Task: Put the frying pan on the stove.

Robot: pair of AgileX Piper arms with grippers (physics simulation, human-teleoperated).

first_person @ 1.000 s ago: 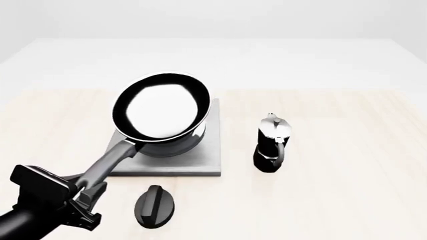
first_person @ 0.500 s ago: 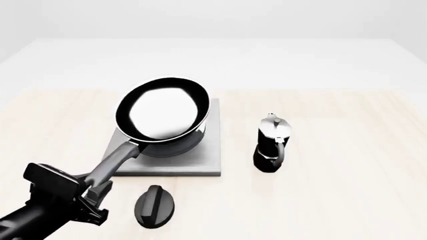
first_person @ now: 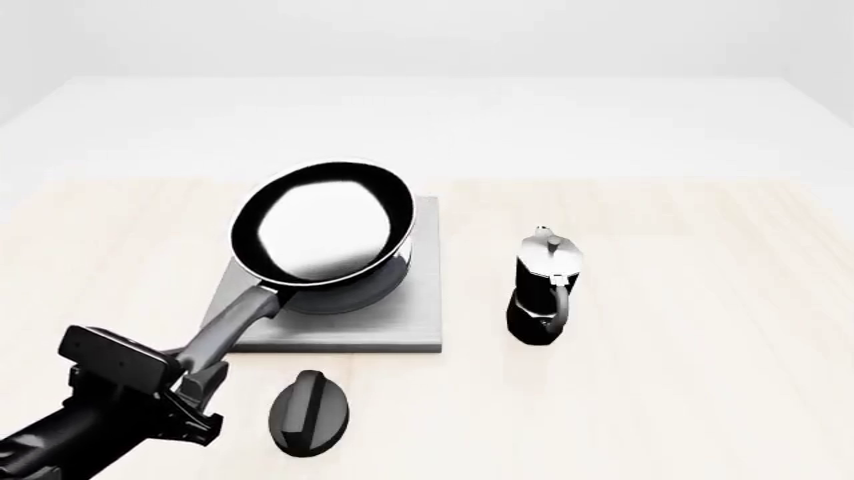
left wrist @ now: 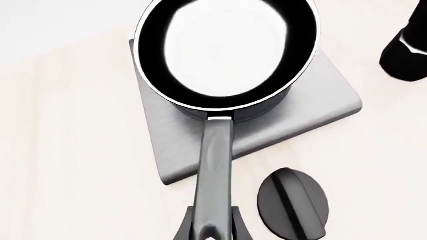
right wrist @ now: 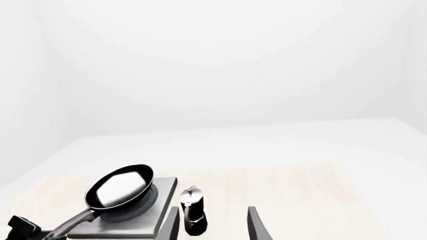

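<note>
Over the stove [first_person: 350,318], the frying pan [first_person: 323,224] is hanging with its handle pointing toward 7 o'clock, where the left pincer [first_person: 198,383] is clamping the handle's end, presumably so the bowl can settle squarely on the burner; whether the base is touching is unclear. Near 5 o'clock, the oval lid [first_person: 311,414] is lying clear, the moka pot [first_person: 545,287] is standing at 3 o'clock, and the right pincer [right wrist: 212,223] is waiting apart, open and empty

Pale wood table [first_person: 694,400] fills the near ground, its far half washing out to white. Plain white walls [right wrist: 220,65] behind, soft even light, faint shadows only.
</note>
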